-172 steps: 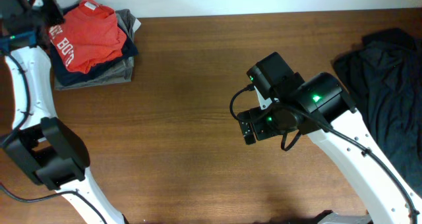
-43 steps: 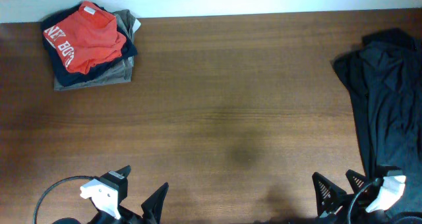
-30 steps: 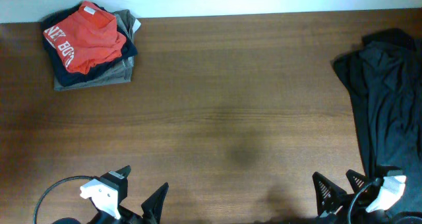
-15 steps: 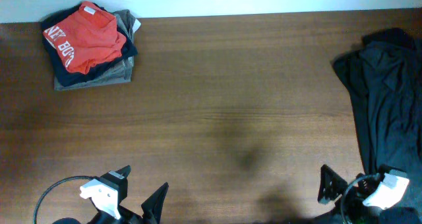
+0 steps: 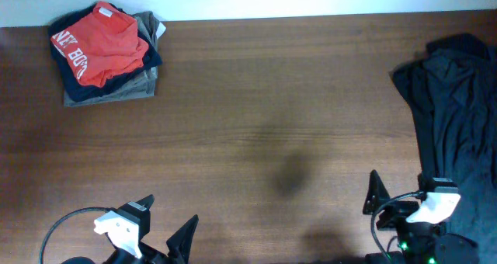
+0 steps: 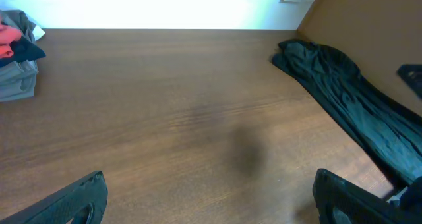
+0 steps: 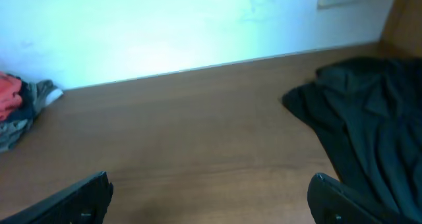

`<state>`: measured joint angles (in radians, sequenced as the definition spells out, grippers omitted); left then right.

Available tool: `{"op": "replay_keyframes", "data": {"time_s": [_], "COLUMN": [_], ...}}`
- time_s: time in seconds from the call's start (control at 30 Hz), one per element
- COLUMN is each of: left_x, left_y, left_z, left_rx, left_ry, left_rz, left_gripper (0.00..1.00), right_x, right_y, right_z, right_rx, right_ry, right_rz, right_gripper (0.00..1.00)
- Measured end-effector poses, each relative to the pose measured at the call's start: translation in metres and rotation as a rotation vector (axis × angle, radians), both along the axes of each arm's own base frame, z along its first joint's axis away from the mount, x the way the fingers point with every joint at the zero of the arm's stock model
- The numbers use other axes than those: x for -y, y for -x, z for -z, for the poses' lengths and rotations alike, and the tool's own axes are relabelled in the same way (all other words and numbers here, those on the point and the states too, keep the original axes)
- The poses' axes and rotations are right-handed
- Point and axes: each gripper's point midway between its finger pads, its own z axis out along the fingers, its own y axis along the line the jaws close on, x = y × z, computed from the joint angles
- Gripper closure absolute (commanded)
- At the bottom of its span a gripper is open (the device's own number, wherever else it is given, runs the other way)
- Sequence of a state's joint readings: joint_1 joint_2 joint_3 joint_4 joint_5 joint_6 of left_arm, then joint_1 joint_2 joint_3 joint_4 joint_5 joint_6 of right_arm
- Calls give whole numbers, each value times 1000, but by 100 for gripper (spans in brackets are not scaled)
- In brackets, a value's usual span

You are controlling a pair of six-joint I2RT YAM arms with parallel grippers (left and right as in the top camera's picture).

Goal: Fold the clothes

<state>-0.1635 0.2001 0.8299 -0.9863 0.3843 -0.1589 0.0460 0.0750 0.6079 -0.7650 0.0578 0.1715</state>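
The clothes, an orange-red T-shirt [image 5: 101, 45] with white lettering, lie folded on top of a stack at the table's far left corner. A red sliver of the T-shirt [image 6: 5, 36] shows at the left edge of the left wrist view, and the T-shirt [image 7: 8, 95] shows likewise in the right wrist view. My left gripper [image 5: 165, 221] [image 6: 211, 201] hangs open at the front left edge, over bare wood. My right gripper [image 5: 397, 198] [image 7: 211, 197] is open too, at the front right, beside a dark garment. Neither holds anything.
Folded navy and grey garments [image 5: 109, 89] lie under the T-shirt. A crumpled dark garment [image 5: 454, 109] [image 6: 343, 99] [image 7: 356, 118] runs along the table's right side, close to my right gripper. A white wall borders the far edge.
Both arms pulled back from over the table to the front edge. In the last half second my right gripper rose a little away from that edge. The left gripper stayed still.
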Motion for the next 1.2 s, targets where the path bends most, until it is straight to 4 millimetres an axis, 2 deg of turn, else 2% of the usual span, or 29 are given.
{"op": "replay_keyframes", "data": {"time_s": [0.27, 0.47, 0.67, 0.87, 1.03, 1.2], "left_x": [0, 0, 0, 0, 0, 0], "left_y": [0, 0, 0, 0, 0, 0], "left_z": [0, 0, 0, 0, 0, 0], "left_rx": [0, 0, 0, 0, 0, 0], "left_ry": [0, 0, 0, 0, 0, 0], "left_rz": [0, 0, 0, 0, 0, 0], "left_gripper": [1, 1, 1, 1, 1, 1], "right_x": [-6, -19, -26, -23, -14, -8], "right_y": [-17, -30, -47, -64, -70, -70], "right_z": [25, 18, 28, 56, 81, 86], "right_rx": [34, 127, 201, 242, 217, 198], "right_ry": [37, 105, 147, 146, 117, 102], "right_rz": [-39, -123, -159, -149, -116, -88], "right_gripper": [1, 1, 1, 1, 1, 1]}}
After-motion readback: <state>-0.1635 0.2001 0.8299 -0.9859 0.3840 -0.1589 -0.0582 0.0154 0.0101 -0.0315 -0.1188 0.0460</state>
